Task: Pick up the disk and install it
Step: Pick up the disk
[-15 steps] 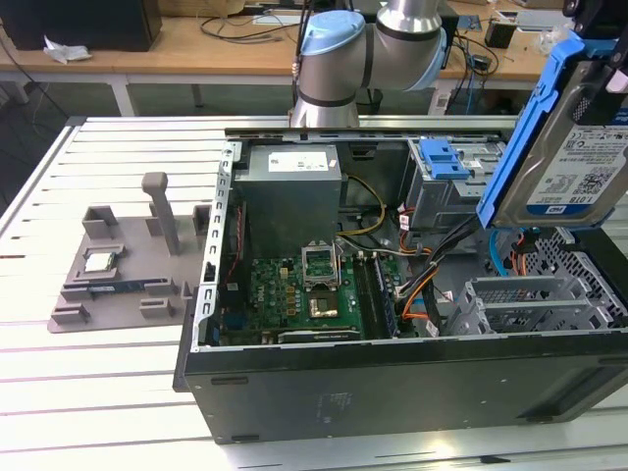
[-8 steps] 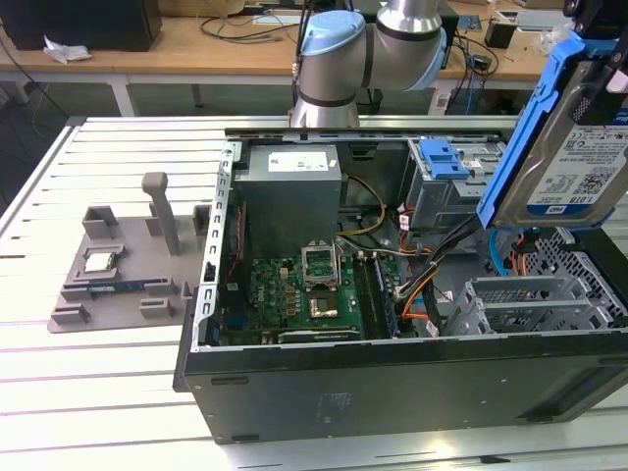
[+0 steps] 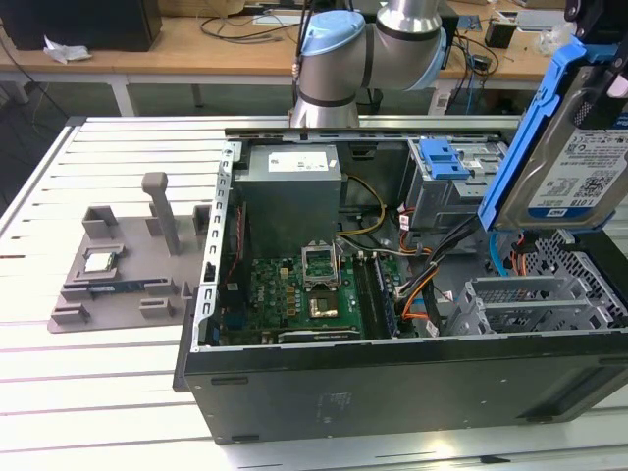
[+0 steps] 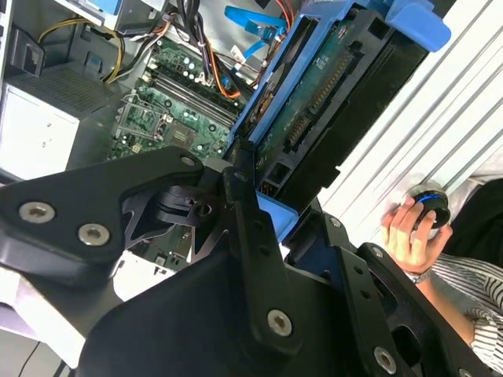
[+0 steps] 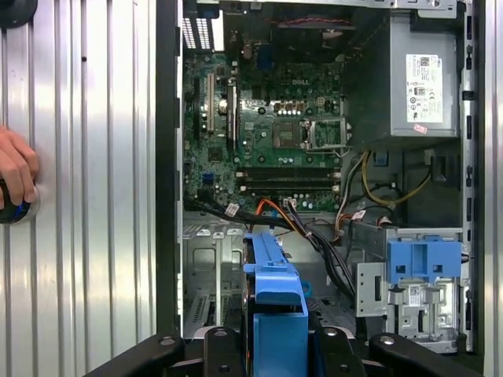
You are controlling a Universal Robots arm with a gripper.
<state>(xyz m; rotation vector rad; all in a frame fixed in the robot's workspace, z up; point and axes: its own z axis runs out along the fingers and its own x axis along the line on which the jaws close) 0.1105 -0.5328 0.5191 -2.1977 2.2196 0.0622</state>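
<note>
Second wrist view: the pincer (image 4: 263, 208) is closed on one end of the disk (image 4: 314, 102), its black fingers (image 4: 244, 196) clamping the blue carrier bracket (image 4: 271, 216); the disk runs straight out from the pincer, long axis in line with the fingers, its dark underside with the connector row turned to this camera. First wrist view: the bracket is seen end-on between the black linkages, a narrow blue bar standing over the open computer case (image 5: 169, 157); beneath it lie the grey drive cage (image 5: 216, 271) and a bundle of orange and black cables (image 5: 291, 224), with the blue latch (image 5: 423, 259) well apart to one side. Exterior view: the disk hangs lifted clear above the case at the exterior view's right, tilted steeply on its long axis, white-and-blue label (image 3: 579, 172) facing the camera; it touches neither cage nor case, so the installing is judged not yet done. Labels: white stickers sit on the disk and on the power supply (image 5: 424, 75); their print is left unread. Surroundings: the case rests on a ribbed metal counter (image 3: 108, 392); a person's hand (image 5: 16, 169) rests on a round knob beside it.
</note>
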